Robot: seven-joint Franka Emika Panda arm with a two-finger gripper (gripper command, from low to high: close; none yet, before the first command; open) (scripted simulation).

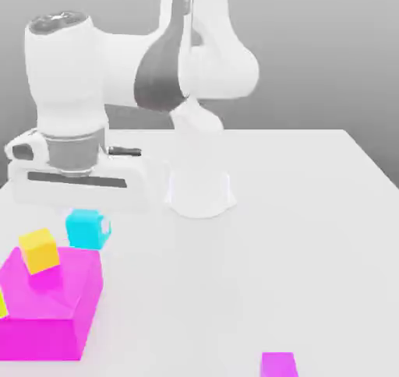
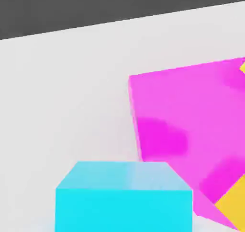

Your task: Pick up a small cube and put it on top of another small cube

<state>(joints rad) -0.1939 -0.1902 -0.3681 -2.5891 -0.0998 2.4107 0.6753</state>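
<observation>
At the exterior view's left, a small plain yellow cube (image 1: 39,250) sits tilted on top of a big magenta block (image 1: 48,305) on the white tabletop (image 1: 296,235). Just beside the block, toward the arm, rests the small plain cyan cube (image 1: 84,229), directly below the white robot hand (image 1: 74,177); whether the hand is open or closed cannot be told. Near the front edge, further right, lies a small magenta cube (image 1: 278,364).
</observation>
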